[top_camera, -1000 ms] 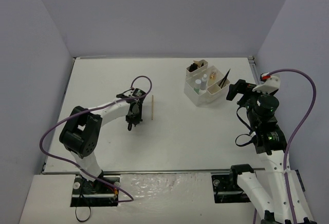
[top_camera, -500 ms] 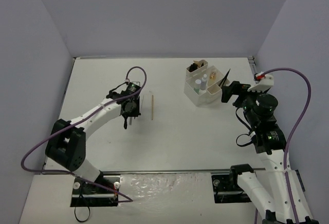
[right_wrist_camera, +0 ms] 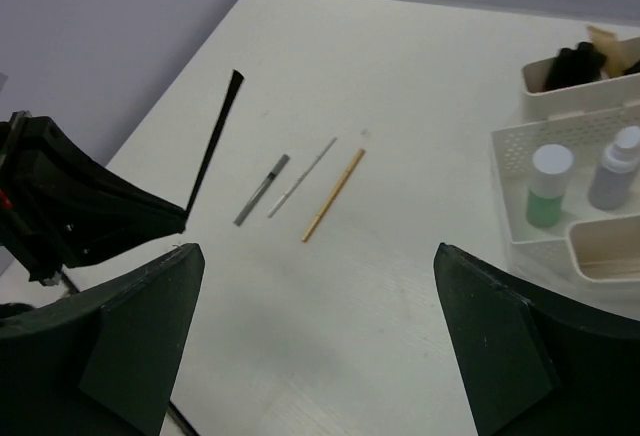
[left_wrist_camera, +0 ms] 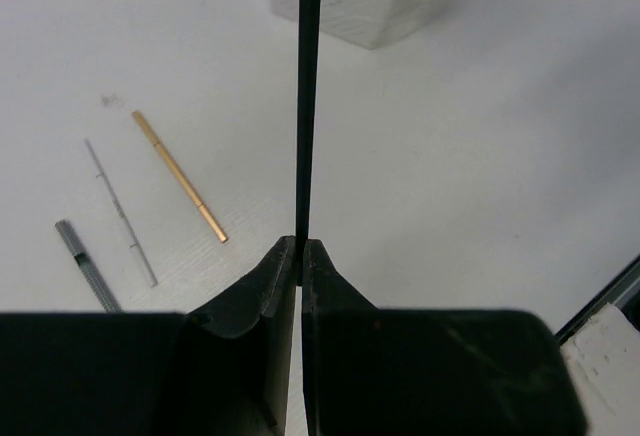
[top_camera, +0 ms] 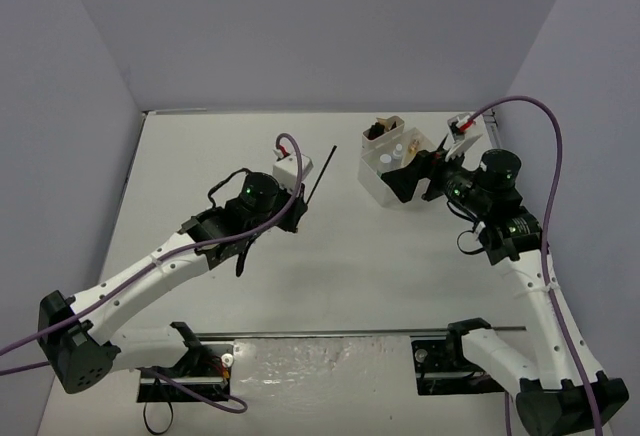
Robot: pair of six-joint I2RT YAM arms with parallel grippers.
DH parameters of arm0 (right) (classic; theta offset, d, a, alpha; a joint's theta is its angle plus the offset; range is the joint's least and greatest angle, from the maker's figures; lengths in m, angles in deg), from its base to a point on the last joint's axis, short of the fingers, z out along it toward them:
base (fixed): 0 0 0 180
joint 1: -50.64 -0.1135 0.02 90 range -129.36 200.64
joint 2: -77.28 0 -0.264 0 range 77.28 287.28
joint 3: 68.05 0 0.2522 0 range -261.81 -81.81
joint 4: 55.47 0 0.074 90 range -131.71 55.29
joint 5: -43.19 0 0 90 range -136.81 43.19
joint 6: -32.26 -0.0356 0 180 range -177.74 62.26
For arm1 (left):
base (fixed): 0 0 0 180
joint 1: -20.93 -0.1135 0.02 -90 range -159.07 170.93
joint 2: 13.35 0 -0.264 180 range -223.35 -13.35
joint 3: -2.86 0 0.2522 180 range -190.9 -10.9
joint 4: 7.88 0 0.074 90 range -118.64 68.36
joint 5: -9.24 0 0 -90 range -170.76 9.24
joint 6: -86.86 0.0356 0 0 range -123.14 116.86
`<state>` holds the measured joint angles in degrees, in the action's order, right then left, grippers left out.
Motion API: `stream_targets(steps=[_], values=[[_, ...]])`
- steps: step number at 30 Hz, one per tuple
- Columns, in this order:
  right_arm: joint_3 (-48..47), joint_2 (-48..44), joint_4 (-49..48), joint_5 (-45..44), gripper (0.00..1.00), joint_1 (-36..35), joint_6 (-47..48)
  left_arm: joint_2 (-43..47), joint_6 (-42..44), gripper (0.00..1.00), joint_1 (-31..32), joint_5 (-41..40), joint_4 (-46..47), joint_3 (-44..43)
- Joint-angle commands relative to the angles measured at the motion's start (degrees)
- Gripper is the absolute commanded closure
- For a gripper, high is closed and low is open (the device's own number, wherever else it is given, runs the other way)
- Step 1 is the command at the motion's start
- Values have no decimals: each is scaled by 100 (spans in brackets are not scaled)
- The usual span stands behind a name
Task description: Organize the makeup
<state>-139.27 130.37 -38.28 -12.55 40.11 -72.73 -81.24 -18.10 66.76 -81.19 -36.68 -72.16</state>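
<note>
Above the worktop's middle: the left gripper (left_wrist_camera: 300,248) is clenched on the lower end of a thin black makeup stick (left_wrist_camera: 307,96), which is lifted off the worktop (left_wrist_camera: 480,156). Whether it is a pencil or a brush I cannot tell.
Stick's aim: in the left wrist view its free end lines up with the white organiser box (left_wrist_camera: 372,6) at the top middle.
Stick's handling: I judge it light, stiff, smooth and round, so it may swivel or slide between the fingers. Because it is held at the very end, the long free length will swing with small wrist turns. A hold nearer mid-length would be steadier.
Right gripper (right_wrist_camera: 318,256): spread wide and holding nothing, it hovers over the box's near-left part.
Lying on the worktop: a tan pencil (right_wrist_camera: 333,194), a thin white stick (right_wrist_camera: 302,176) and a short grey pencil (right_wrist_camera: 262,189) lie close together, roughly parallel and not touching, left of the box.
Their handling: they look equally slight and likely to roll. Each is best pinched across the shaft at its middle, with the fingertips down at the surface.
Box contents: a green bottle (right_wrist_camera: 546,196) with a white cap and a grey bottle (right_wrist_camera: 612,171) stand upright in one compartment. Dark items (right_wrist_camera: 575,66) sit in the far one.
</note>
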Motion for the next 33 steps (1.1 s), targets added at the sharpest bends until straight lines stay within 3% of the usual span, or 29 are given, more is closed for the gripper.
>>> stream_targets(steps=[1, 14, 28, 33], values=[[-440, 341, -613, 640, 4, -526, -278, 218, 762, 100, 380, 269, 908, -208], [-553, 756, -1011, 980, 20, -844, -579, 84, 1196, 100, 909, 449, 1134, -458], [-492, 939, -1069, 1043, 65, -934, -590, -60, 1327, 100, 954, 424, 1093, -569], [-475, 934, -1072, 984, 90, -935, -536, -109, 1313, 100, 954, 335, 1036, -563]])
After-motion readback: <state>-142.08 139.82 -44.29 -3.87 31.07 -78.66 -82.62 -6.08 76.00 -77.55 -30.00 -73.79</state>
